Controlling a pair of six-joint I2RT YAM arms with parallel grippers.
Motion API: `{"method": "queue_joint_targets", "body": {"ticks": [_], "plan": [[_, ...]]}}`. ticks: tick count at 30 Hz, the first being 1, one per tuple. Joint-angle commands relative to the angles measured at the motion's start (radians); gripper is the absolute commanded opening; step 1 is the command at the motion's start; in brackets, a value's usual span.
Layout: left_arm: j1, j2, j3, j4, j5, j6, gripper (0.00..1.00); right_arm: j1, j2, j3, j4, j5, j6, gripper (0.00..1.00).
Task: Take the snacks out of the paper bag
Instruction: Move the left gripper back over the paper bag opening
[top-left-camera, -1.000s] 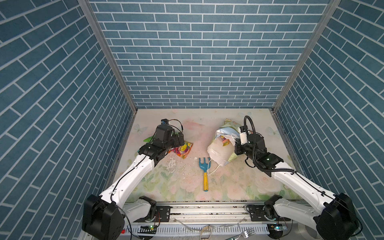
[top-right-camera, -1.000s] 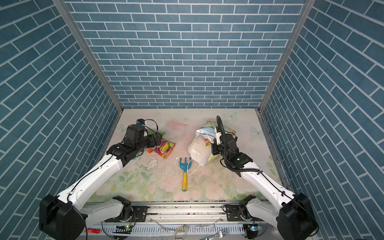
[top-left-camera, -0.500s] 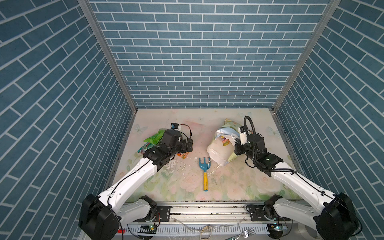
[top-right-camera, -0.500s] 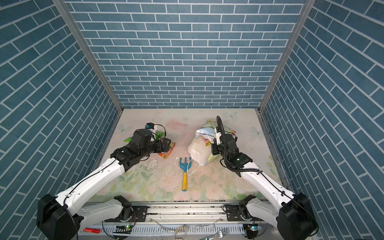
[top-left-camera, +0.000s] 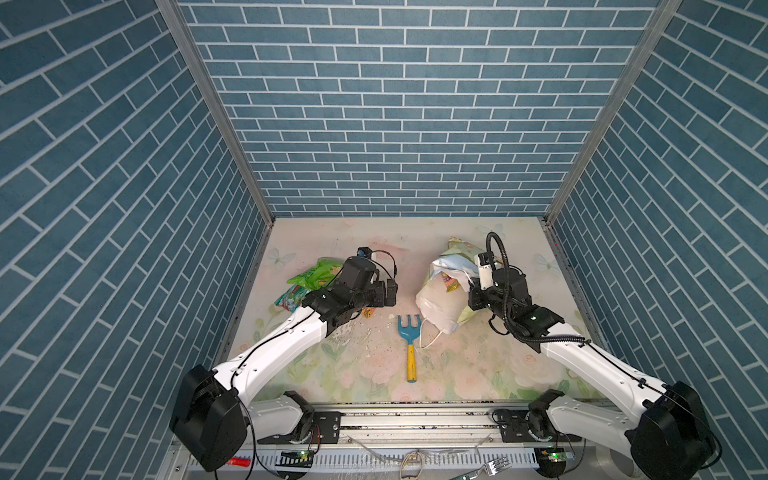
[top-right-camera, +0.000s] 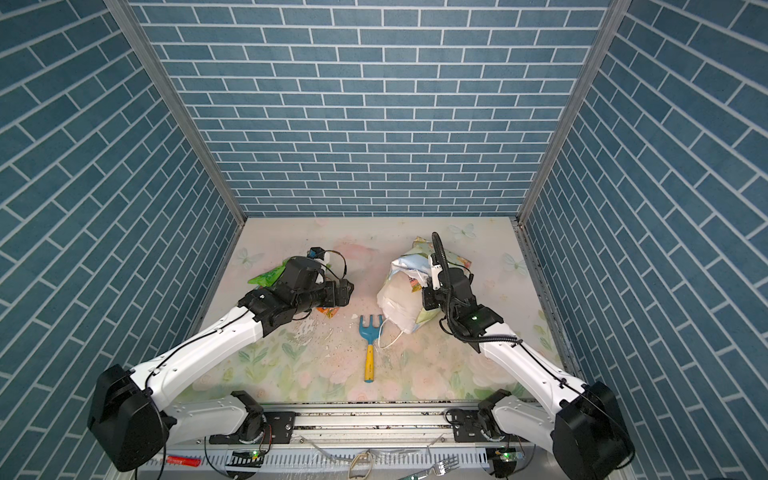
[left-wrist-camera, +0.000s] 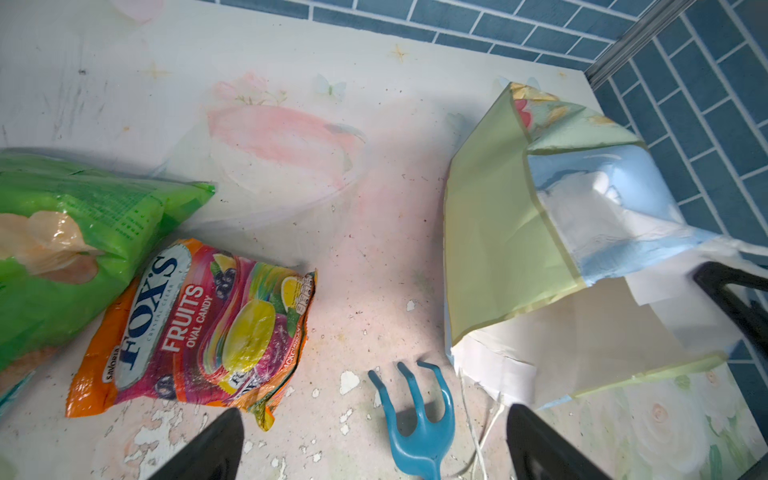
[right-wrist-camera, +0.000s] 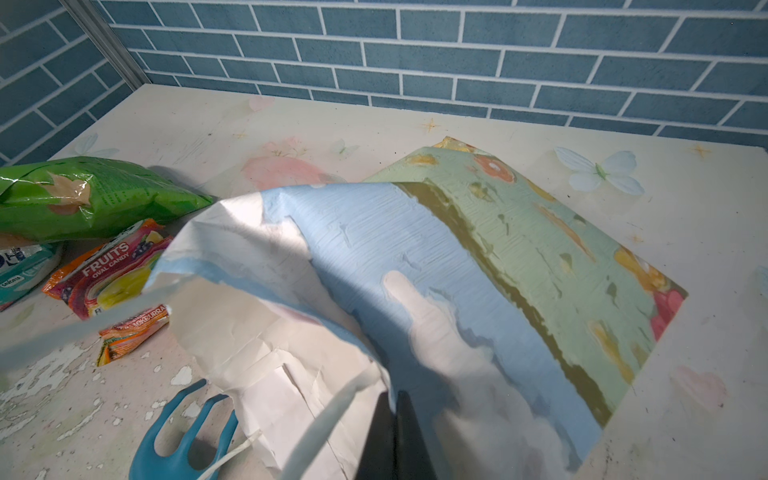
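Note:
The paper bag (top-left-camera: 440, 299) (top-right-camera: 399, 299) lies tilted on the right, mouth toward the middle. My right gripper (top-left-camera: 473, 293) (right-wrist-camera: 395, 401) is shut on the bag's rim (right-wrist-camera: 365, 365), holding the mouth up. A small orange packet (top-left-camera: 449, 283) shows inside the mouth. On the left lie three snacks: a large green packet (top-left-camera: 316, 272) (left-wrist-camera: 62, 249), an orange-red fruit-candy packet (left-wrist-camera: 199, 328) (right-wrist-camera: 112, 282) and a teal-white packet (right-wrist-camera: 20, 266). My left gripper (top-left-camera: 390, 291) (left-wrist-camera: 374, 415) hangs open and empty between the candy packet and the bag (left-wrist-camera: 519, 232).
A blue-headed, yellow-handled toy rake (top-left-camera: 409, 332) (left-wrist-camera: 419, 415) lies on the floral mat just in front of the bag's mouth, beside a white cord handle (top-left-camera: 432, 336). Blue brick walls close in the left, back and right sides.
My left arm has swung right, away from the packets on the left and toward the bag, jaws staying open. The green packet now shows behind it. The right arm and bag have not moved.

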Motion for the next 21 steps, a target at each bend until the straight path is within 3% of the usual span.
{"method": "queue_joint_targets", "body": {"ticks": [1, 9, 21], "plan": [[-0.034, -0.012, 0.023, -0.012, -0.013, -0.004, 1.0, -0.002, 0.003, -0.029, -0.004, 0.01, 0.013, 0.0], [-0.128, 0.035, 0.028, 0.03, -0.056, -0.017, 1.0, -0.002, -0.017, -0.047, 0.008, 0.044, 0.006, 0.0], [-0.279, 0.16, 0.062, 0.257, -0.054, -0.014, 1.0, -0.002, -0.053, -0.069, 0.024, 0.069, 0.004, 0.0]]}}
